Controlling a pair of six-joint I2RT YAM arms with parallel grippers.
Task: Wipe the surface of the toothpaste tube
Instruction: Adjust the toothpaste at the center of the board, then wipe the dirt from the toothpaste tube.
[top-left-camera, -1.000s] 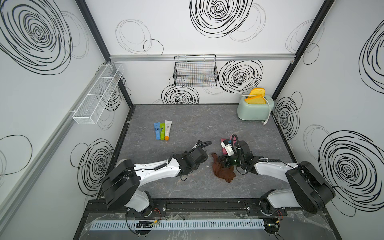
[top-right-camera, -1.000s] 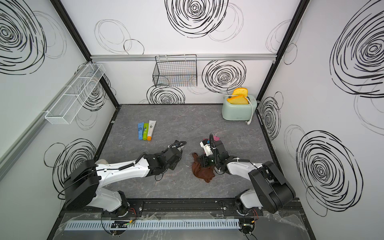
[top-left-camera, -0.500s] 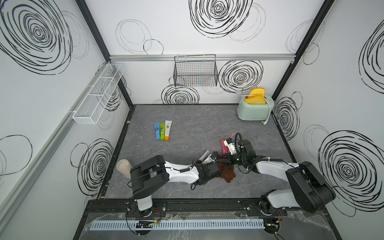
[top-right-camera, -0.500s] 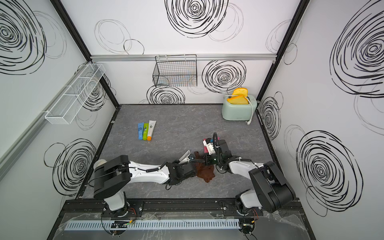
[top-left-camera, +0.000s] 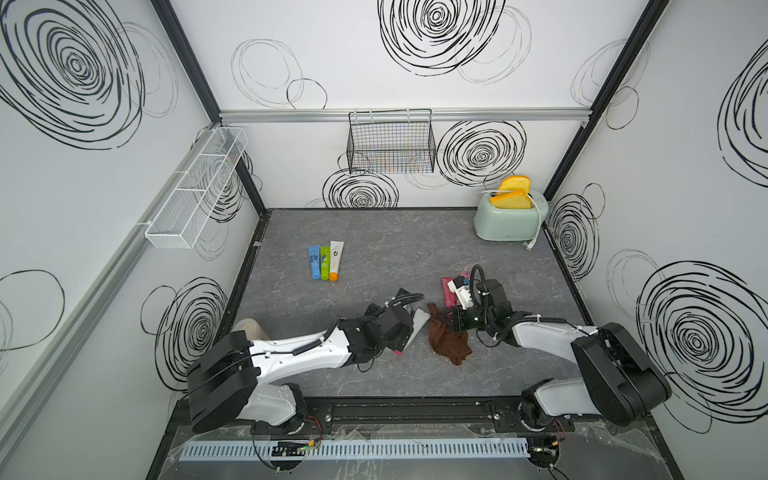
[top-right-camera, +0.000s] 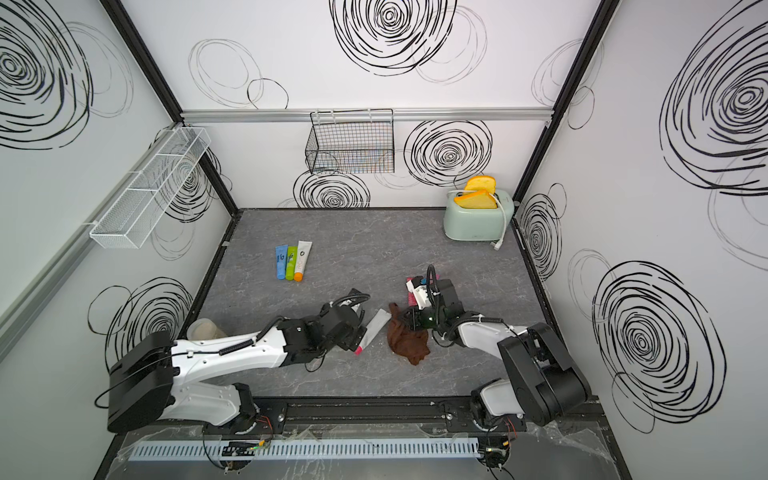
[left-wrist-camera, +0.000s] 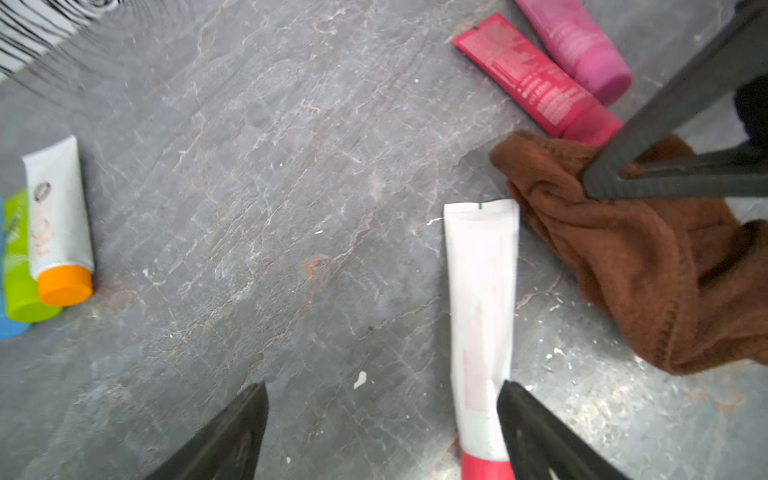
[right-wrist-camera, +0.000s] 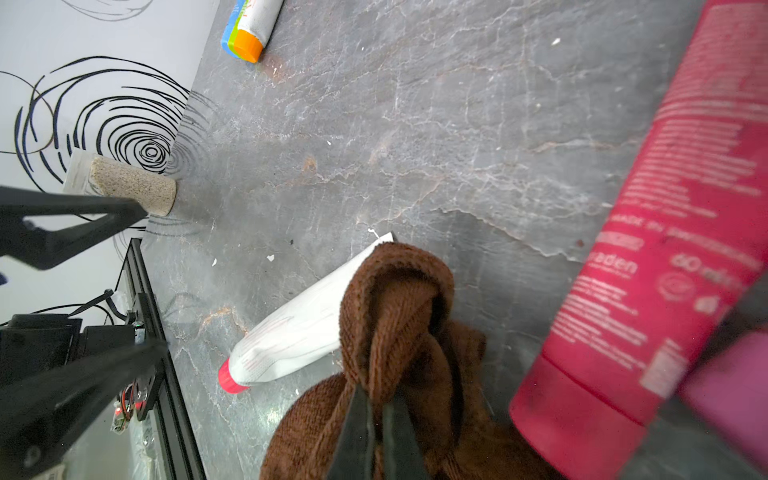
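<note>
The left hand (left-wrist-camera: 382, 386) has spread wide, toothpaste tube (left-wrist-camera: 482, 299) lying free; right hand (right-wrist-camera: 374, 395) stays pinched on cloth (right-wrist-camera: 399, 291).

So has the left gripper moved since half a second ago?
Yes. In both top views the left gripper has pulled back from the brown cloth toward the left wall, jaws now open, leaving the toothpaste tube on the table.

White tube (left-wrist-camera: 482, 311), one flank: cloth (left-wrist-camera: 648, 270) heaped, right gripper (left-wrist-camera: 590, 183) clamped on it.
Opposite flank: bare floor (left-wrist-camera: 291, 208), passable as far as tube trio (top-left-camera: 325, 259).
At its cap end: left gripper (left-wrist-camera: 382, 386), jaws wide, one finger just beside it.
Past cloth: red tube (left-wrist-camera: 536, 79), pink tube (left-wrist-camera: 582, 45).
</note>
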